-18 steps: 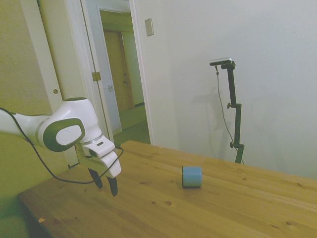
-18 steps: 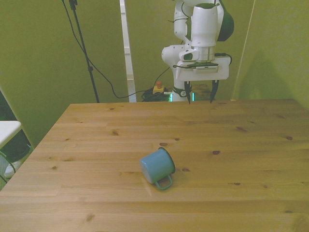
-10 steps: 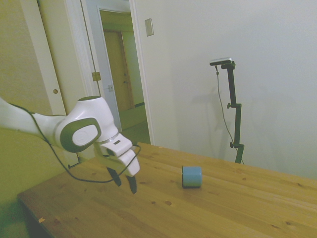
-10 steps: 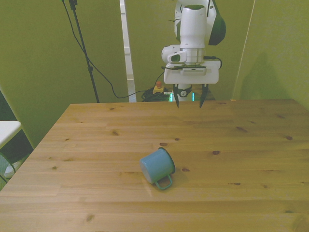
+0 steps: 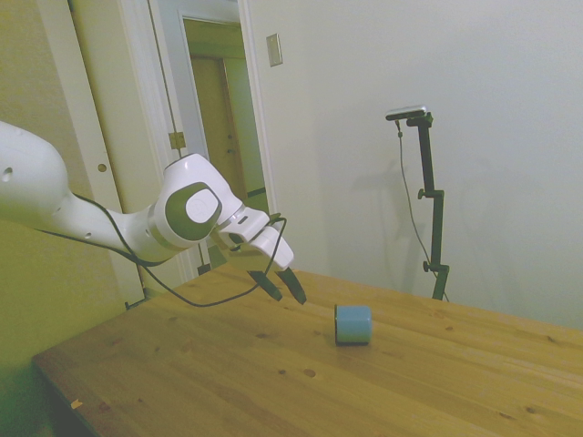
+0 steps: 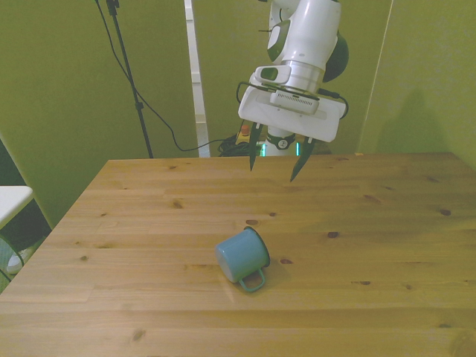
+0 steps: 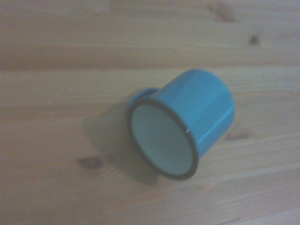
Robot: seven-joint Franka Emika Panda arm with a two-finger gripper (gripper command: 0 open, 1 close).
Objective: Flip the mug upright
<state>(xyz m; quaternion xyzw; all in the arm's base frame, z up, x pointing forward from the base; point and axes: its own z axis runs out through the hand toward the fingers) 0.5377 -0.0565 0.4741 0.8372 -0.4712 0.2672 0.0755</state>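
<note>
Mug [image 6: 242, 254] lies on its side mid-table [image 6: 372, 245], handle toward the camera, not yet flipped. Tool [image 6: 274, 159] hangs above and apart from it, fingers spread wide, empty. Grasp and righting remain.

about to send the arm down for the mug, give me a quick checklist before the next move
1. Mug lying on its side, not yet upright: ok.
2. Gripper open: ok.
3. Gripper clear of the mug, above the table: ok.
4. Mug in the wrist view, rim showing: ok.
5. Handle free, toward the front camera: ok.
6. Fingers lined up with the mug's body: cannot tell.
</note>
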